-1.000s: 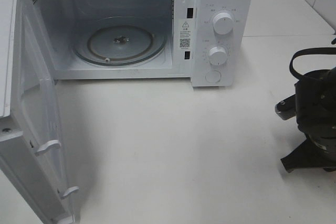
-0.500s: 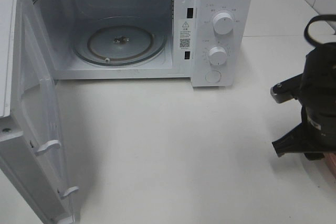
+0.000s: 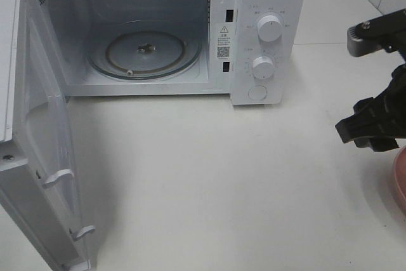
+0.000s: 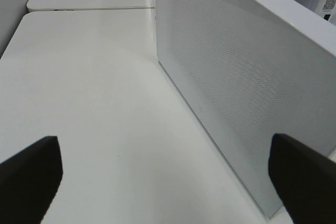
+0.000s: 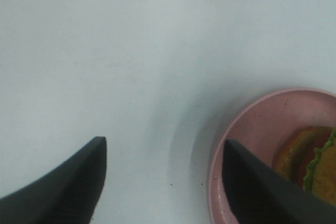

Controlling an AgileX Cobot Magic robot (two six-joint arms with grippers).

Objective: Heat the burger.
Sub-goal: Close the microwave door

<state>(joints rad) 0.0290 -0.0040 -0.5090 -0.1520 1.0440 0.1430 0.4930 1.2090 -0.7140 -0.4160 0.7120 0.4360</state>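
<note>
At the desk's [image 3: 209,176] right edge, the open right tool [image 5: 163,182] hovers beside a pink plate [image 5: 252,124] holding the burger [image 5: 315,163], mostly cut off. Left tool [image 4: 163,177] open beside the microwave door [image 4: 247,87].

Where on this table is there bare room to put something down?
The white tabletop lies bare between the open microwave door, the microwave front and the right gripper. The glass turntable inside is bare too. The right edge is crowded: pink plate with the burger.
</note>
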